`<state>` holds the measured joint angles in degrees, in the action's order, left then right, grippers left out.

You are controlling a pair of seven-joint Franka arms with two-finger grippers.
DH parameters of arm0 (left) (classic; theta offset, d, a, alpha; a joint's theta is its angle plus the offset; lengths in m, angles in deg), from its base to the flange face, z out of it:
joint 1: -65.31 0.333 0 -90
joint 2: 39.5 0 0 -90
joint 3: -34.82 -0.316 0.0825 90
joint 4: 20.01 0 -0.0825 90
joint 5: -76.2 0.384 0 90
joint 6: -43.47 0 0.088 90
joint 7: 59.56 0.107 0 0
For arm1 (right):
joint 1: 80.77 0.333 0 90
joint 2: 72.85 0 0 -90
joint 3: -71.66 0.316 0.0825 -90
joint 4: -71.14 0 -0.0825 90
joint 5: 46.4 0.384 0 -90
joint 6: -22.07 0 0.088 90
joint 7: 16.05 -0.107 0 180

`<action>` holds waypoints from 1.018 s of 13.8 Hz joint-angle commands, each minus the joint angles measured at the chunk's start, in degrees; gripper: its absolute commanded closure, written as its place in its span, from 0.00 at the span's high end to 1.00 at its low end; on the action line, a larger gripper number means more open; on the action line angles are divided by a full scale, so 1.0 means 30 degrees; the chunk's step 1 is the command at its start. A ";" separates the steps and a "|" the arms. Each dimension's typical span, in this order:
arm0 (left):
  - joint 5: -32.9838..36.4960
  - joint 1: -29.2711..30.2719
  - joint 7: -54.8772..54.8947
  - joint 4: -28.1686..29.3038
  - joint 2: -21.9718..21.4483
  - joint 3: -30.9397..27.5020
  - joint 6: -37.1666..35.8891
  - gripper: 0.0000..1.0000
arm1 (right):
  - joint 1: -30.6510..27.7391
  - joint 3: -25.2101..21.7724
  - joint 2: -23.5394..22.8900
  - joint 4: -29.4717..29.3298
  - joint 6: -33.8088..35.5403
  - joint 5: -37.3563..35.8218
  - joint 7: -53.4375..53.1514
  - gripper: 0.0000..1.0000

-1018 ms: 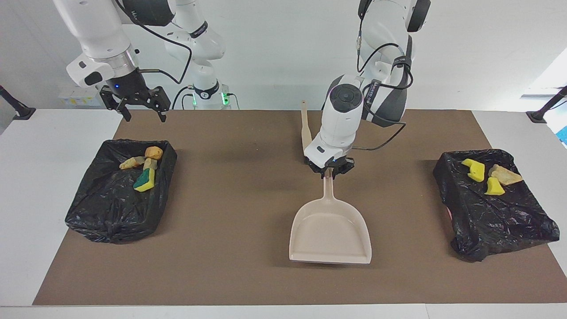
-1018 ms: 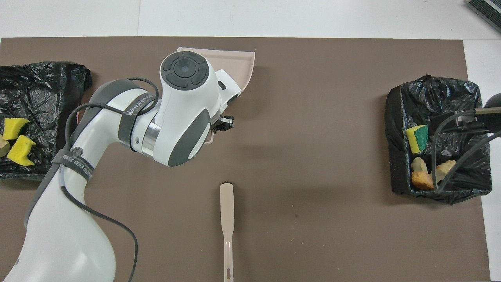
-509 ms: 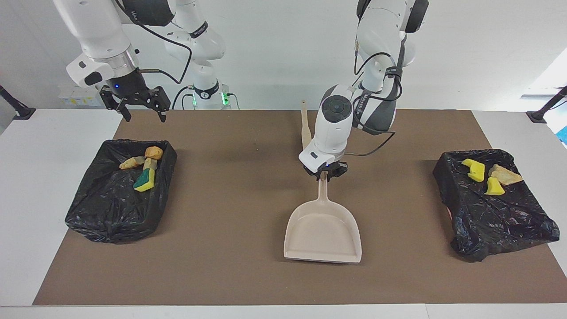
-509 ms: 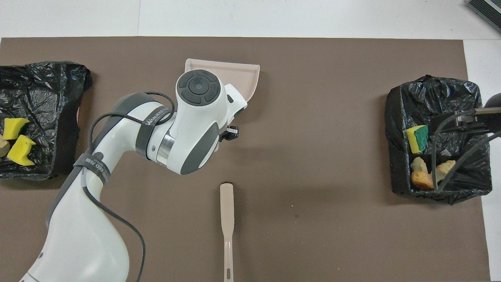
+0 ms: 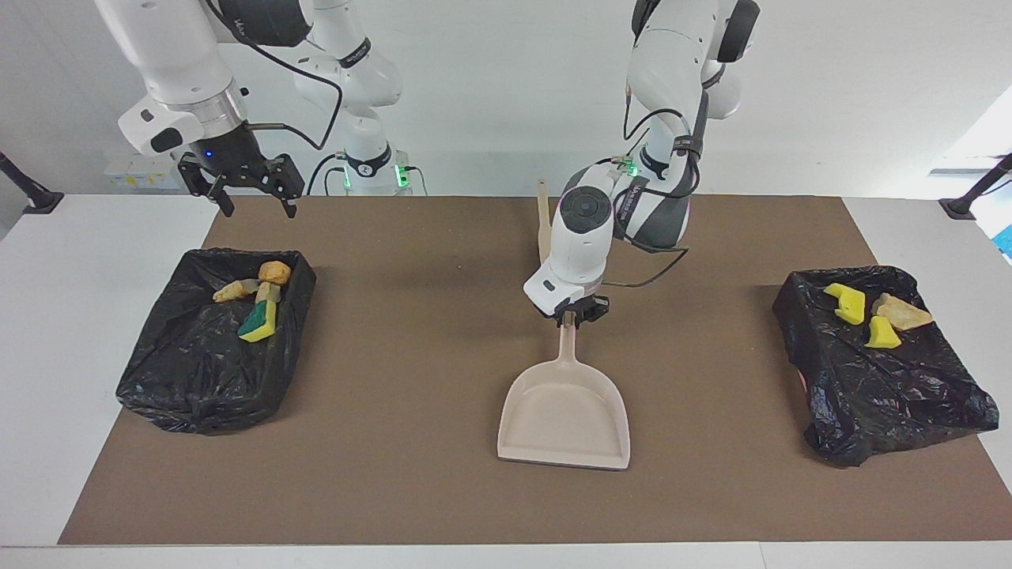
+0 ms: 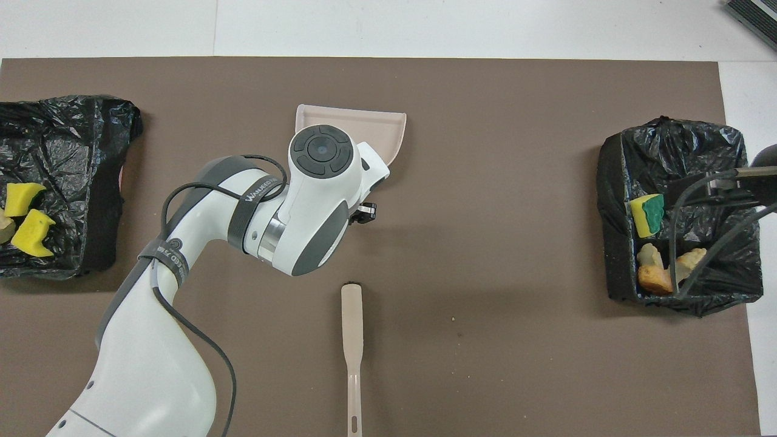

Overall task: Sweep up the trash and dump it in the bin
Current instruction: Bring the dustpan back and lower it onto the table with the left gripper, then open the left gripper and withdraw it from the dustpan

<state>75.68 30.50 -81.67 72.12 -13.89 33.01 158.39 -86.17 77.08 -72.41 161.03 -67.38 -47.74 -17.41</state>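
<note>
Trash sits in 2 black-lined bins at the ends of the brown mat [image 5: 411,474]. In the bin at the right arm's end [image 5: 190,371] there are 4 bits bunched toward the corner nearest the robots: a yellow sponge with a green side [image 5: 260,322], a round golden bread piece [image 5: 274,272], a paler long piece [image 5: 232,292] and a small beige chunk [image 5: 269,292] between them. In the bin at the left arm's end [image 5: 893,403] lie 3 more: 2 yellow sponge chunks [image 5: 847,303] [image 5: 881,334] and a tan bread wedge [image 5: 901,313], again toward the edge nearest the robots.

Between the bins, near the middle of the mat, a beige dustpan [image 5: 564,415] lies flat with nothing in its tray, its handle pointing toward the robots. The left gripper [image 5: 577,316] is down at the tip of that handle, its fingers on either side of it; from where I stand I cannot tell whether they are clamped on it or have let go. The left arm's white wrist covers much of the pan in the overhead view.

Nearer to the robots than the dustpan, the beige brush [image 6: 351,340] lies on the mat, handle end toward the robots.

The right gripper [image 5: 251,204] hangs in the air by the mat's edge, just past the robots' end of its bin, fingers spread wide and holding nothing; that arm waits.
</note>
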 commanded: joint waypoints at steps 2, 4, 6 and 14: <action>-0.0266 0.0032 0.0192 0.0257 -0.1327 -0.0302 0.0159 1.00 | -0.0076 0.0038 0.0262 0.0181 0.0196 0.0155 -0.0367 1.00; -0.0120 0.0323 0.0103 0.0286 -0.1914 -0.1147 -0.0046 1.00 | -0.0076 0.0038 0.0262 0.0181 0.0196 0.0155 -0.0367 1.00; -0.0119 0.0965 0.0163 0.0519 -0.2792 -0.1649 -0.0250 1.00 | -0.0076 0.0038 0.0262 0.0181 0.0196 0.0155 -0.0367 1.00; -0.0090 0.5654 0.5461 0.0376 -0.8094 -0.1854 -0.3325 1.00 | -0.0076 0.0038 0.0262 0.0181 0.0196 0.0155 -0.0367 1.00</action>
<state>75.69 45.77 -68.47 71.83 -33.93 27.37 149.79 -86.17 77.08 -72.41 161.04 -67.38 -47.74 -17.41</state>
